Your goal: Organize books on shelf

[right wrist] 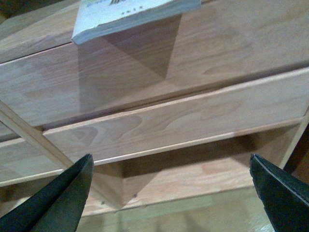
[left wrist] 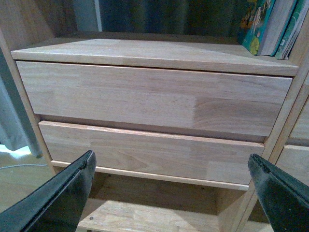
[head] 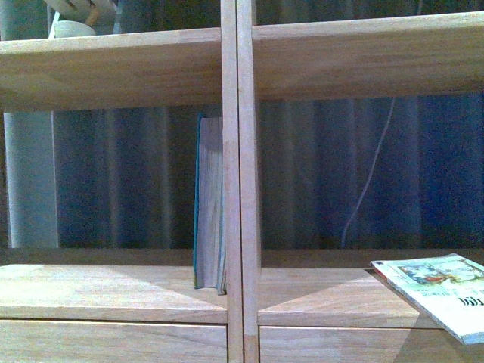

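The thick teal book [head: 208,204] stands upright in the left bay of the light-wood shelf [head: 240,189], against the double central upright. It also shows in the left wrist view [left wrist: 276,26], above the drawers. The thin illustrated softcover [head: 439,291] lies flat in the right bay, one corner overhanging the front edge. It also shows in the right wrist view [right wrist: 130,12]. My left gripper [left wrist: 172,162] is open and empty, low before the left drawer fronts [left wrist: 154,96]. My right gripper [right wrist: 171,162] is open and empty, below the softcover, before the right drawer fronts [right wrist: 183,121]. Neither gripper shows in the front view.
A pale cup-like object [head: 74,29] stands on the upper left board. A white cable [head: 370,181] hangs behind the open back before a dark curtain. A pale curtain [left wrist: 14,121] hangs left of the shelf. A low board [right wrist: 193,183] lies under the drawers.
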